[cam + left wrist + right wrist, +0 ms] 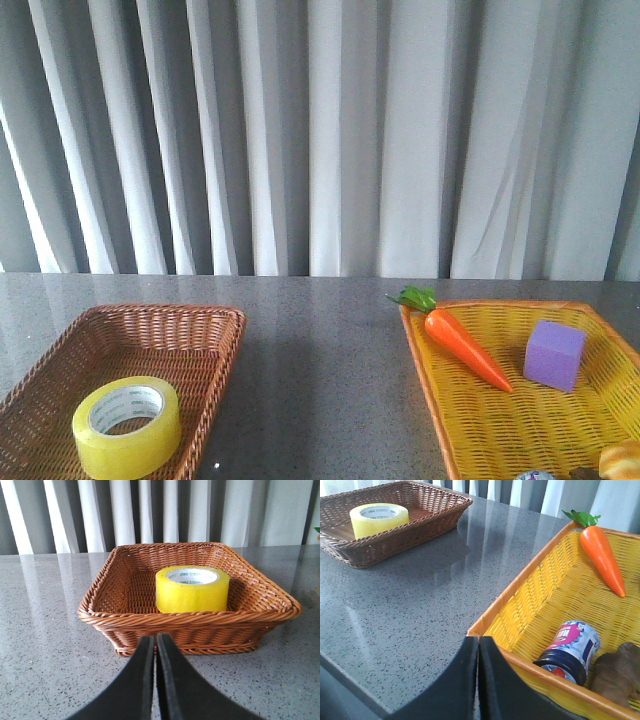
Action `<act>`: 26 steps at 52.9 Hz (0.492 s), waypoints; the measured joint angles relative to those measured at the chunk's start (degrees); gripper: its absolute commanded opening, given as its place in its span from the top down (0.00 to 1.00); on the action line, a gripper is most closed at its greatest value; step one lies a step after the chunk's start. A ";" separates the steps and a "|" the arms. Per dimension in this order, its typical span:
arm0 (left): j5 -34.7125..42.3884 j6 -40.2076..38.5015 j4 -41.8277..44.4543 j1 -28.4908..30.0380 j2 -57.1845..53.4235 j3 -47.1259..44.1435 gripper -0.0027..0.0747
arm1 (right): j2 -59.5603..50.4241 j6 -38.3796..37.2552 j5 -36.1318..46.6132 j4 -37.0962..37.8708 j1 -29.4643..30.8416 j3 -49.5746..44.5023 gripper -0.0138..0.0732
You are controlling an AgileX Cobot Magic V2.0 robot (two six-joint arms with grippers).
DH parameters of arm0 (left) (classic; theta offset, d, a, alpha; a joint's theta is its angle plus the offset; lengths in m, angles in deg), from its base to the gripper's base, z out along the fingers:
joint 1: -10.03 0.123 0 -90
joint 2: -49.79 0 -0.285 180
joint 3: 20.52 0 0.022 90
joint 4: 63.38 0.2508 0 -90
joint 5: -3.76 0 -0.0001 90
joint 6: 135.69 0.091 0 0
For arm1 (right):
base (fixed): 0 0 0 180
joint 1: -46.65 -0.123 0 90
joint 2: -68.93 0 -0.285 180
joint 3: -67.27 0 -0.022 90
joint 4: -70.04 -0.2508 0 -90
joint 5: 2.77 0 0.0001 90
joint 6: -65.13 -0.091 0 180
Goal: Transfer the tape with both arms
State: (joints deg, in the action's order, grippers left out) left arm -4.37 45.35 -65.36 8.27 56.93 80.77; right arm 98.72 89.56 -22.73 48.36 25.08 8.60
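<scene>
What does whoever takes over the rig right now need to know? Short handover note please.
Left gripper: jaws shut, empty, low over the table just short of the brown basket.
Right gripper: jaws shut, empty, at the near rim of the yellow basket.
Tape: lying flat in the brown basket, released.
Done: tape passed between arms, set down in the brown basket.
Left: nothing.

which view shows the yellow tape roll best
Left wrist view: the translucent yellow tape roll sits centred, close, unblocked in the brown wicker basket. Front view shows it at the lower corner; right wrist view shows it small, far off.
</scene>
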 measured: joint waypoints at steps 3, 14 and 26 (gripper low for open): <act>0.00 0.00 0.00 0.00 0.00 0.00 0.97 | 0.00 0.00 0.00 0.00 0.00 0.00 0.85; 0.00 0.00 0.00 0.00 0.00 0.00 0.97 | -2.92 -0.20 1.51 0.26 0.00 -2.85 0.85; 0.00 0.00 0.00 0.00 0.00 0.00 0.97 | -11.11 -7.62 16.12 4.75 0.45 -16.94 0.85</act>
State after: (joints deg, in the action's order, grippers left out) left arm -4.37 45.35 -65.36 8.27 56.93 80.77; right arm 87.62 81.94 -6.61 53.11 25.54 -8.34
